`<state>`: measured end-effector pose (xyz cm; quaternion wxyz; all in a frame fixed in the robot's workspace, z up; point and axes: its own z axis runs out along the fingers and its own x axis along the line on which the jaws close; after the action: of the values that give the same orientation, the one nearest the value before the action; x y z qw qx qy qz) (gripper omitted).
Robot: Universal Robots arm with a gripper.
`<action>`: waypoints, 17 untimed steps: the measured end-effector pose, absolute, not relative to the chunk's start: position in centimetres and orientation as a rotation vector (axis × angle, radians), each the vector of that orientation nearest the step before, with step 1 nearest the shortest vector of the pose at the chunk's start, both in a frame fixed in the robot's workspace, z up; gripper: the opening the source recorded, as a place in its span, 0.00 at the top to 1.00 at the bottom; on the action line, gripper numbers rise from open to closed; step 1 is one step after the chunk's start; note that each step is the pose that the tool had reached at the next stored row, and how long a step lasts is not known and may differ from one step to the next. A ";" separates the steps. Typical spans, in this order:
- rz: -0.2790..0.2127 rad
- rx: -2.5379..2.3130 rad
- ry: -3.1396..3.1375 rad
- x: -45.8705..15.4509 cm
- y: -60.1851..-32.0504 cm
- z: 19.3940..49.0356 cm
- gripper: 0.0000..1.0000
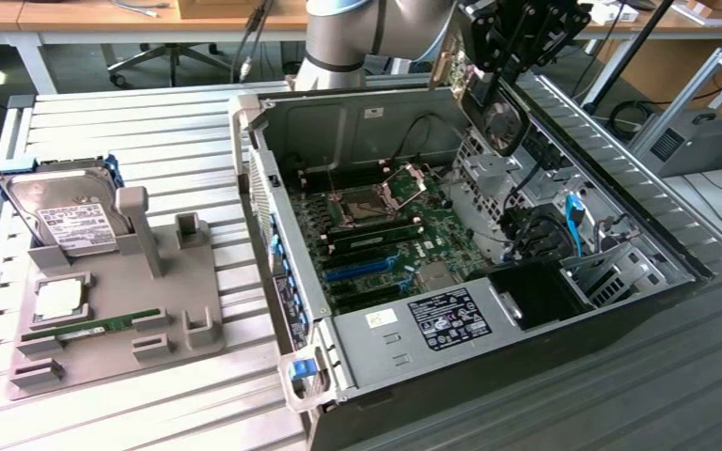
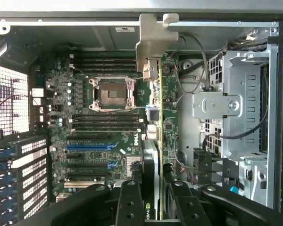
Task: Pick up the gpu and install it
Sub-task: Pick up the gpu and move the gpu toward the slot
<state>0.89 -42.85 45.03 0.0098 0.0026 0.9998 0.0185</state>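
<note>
Black gripper (image 2: 155,200); green-and-black gpu (image 2: 151,162), silvery bracket (image 2: 153,35). Green motherboard (image 1: 374,235), blue slots. Silver hard drive (image 1: 67,211), blue frame. Pale grey slatted table (image 1: 123,122).

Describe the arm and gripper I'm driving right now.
The arm is a smooth silver-grey cylinder with a pale blue band at its joint. The gripper is matte black, with two flat, blocky fingers drilled with rows of small round holes. No markings can be read on either.
</note>
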 end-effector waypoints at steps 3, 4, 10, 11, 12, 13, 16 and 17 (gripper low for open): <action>0.058 0.008 3.121 0.9 -42.8 44.8 0.73; 0.058 0.008 3.121 0.9 -42.8 44.6 0.73; 0.058 0.008 3.121 0.9 -42.8 42.3 0.73; 0.058 0.008 3.121 0.9 -42.8 42.1 0.73; 0.058 0.008 3.121 0.9 -42.8 41.9 0.73; 0.058 0.008 3.121 0.9 -42.8 41.7 0.73; 0.058 0.008 3.121 0.9 -42.8 41.0 0.73; 0.058 0.008 3.121 1.0 -42.8 40.9 0.73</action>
<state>0.95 -42.84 40.88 0.0098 0.0026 0.9998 0.0185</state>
